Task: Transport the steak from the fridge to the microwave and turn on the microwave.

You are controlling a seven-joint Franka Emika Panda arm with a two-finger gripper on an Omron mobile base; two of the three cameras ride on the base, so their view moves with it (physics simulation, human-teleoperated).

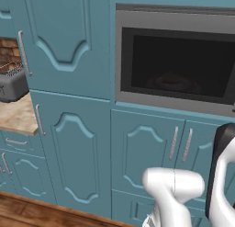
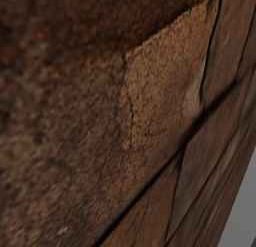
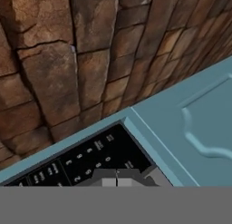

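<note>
Judging by how things lie, the carrying is done and only the switching-on is left. Largest in the left base view is the wall of teal panelled cupboards [image 1: 69, 143], and built into it the big grey microwave [image 1: 176, 21] with its dark glass door shut. Through that glass a dim reddish lump, most likely the small red-pink steak [image 1: 174, 81], sits low on the dark floor of the oven; it is too murky to be sure. To the left, a pale stone worktop [image 1: 16, 118] carries a small silver toaster [image 1: 11, 83] against rough brown brick. The hand view looks along the microwave's black button panel [image 3: 90, 157], with brown stone wall [image 3: 68, 60] beyond it and a teal cupboard door [image 3: 195, 119] beside it. At the bottom of that view the claw [image 3: 117, 181] has its dark tips pressed together, pinching nothing, right at the panel, whether touching a button I cannot tell
</note>
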